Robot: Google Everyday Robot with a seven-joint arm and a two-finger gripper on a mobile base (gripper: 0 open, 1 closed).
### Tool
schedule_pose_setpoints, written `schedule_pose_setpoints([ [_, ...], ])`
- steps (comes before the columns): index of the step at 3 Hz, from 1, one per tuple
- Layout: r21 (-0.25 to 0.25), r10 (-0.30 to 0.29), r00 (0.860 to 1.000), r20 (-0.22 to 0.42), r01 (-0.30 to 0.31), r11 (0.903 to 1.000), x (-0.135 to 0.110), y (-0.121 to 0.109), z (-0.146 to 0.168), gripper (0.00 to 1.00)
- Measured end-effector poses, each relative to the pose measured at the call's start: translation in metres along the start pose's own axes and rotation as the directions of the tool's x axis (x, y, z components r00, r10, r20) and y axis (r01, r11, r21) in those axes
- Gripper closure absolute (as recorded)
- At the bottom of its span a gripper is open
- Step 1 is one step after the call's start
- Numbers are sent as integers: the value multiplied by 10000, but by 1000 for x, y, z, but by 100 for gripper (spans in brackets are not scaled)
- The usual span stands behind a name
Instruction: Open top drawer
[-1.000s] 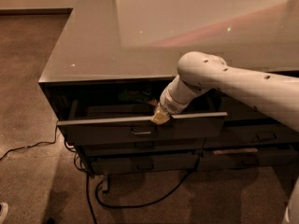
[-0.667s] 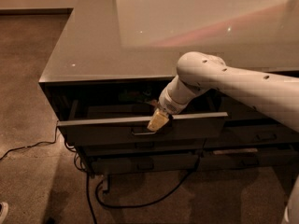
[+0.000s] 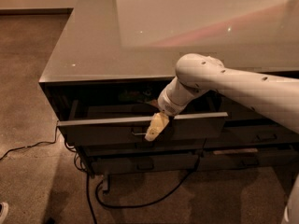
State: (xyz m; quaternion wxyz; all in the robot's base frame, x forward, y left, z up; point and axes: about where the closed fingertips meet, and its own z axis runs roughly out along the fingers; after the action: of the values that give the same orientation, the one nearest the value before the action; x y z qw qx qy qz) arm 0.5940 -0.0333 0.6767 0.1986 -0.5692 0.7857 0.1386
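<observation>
The top drawer (image 3: 103, 130) is a wide dark-grey drawer pulled partly out from under the counter top, its flat front facing me and its shadowed interior showing behind it. Its metal loop handle (image 3: 138, 134) sits at the middle of the front. My gripper (image 3: 153, 129) hangs from the white arm (image 3: 224, 83) that comes in from the right. Its yellowish fingers (image 3: 156, 125) reach down over the drawer's top edge, in front of the front panel, just right of the handle.
The glossy grey counter top (image 3: 140, 36) overhangs the drawers. Shallower drawer fronts (image 3: 145, 163) sit below, and others at the right (image 3: 266, 139). Black cables (image 3: 140, 202) lie on the speckled floor under and left of the cabinet.
My gripper has opened wider over the drawer front. The drawer stands about as far out as before.
</observation>
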Motion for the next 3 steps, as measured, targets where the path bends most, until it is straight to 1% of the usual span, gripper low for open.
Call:
schedule_pose_setpoints([
  [1,-263,198,9998,-50,-200,9995,10,8,8,0],
  [2,-375,457,9985,-308,-468,9982,29,18,6,0],
  [3,-314,611,9958,-689,-634,9975,48,32,-3,19],
])
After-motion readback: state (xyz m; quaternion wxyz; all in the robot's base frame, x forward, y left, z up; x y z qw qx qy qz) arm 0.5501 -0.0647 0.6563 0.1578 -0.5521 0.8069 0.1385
